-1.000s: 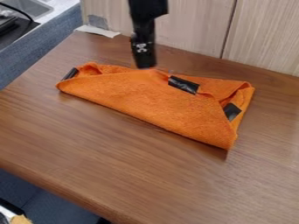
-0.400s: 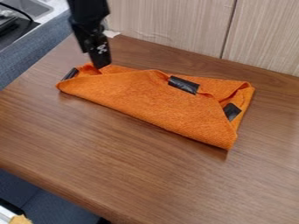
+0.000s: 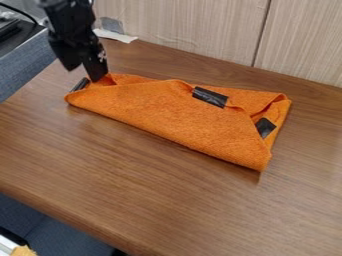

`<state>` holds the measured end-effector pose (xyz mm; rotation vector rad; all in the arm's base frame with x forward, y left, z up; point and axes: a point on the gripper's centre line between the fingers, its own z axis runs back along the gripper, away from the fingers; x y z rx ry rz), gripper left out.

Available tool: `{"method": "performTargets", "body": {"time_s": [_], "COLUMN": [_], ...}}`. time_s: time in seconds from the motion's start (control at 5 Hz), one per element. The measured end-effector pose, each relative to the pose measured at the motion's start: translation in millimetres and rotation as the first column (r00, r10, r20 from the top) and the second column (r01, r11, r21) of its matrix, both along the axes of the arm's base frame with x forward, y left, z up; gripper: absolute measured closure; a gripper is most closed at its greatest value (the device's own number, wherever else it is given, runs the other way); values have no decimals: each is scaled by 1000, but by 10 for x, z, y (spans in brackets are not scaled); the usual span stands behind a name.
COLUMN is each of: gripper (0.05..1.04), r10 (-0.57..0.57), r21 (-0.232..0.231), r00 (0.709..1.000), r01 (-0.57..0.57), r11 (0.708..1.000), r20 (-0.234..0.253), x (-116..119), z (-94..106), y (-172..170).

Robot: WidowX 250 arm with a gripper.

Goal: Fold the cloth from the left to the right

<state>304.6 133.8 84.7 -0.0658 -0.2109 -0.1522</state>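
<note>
In upper left of frame, gripper (image 3: 84, 74), jaws parted, at left end of orange cloth (image 3: 167, 112) on bench (image 3: 133, 185), likely to pinch for rightward fold.

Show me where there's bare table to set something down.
Widest: between the orange cloth and the near edge of the table. Also bare: right of the cloth, and a narrower strip between cloth and wall panel. Crowded: the cloth's left end, where the end effector hangs.
</note>
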Motion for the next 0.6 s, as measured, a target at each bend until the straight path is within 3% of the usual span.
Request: {"method": "performTargets", "body": {"time_s": [0.2,0.4,0.6], "gripper": [85,85,128], "r10": [146,224,259], "r21": [4,60,89], "r00": [986,970,955], "r01": [-146,-219,-249], "r11": [989,974,965], "r20": [-75,-90,-142], "x": [-11,-20,-42], "z": [-178,-210,-352], "y": [119,187,175]}}
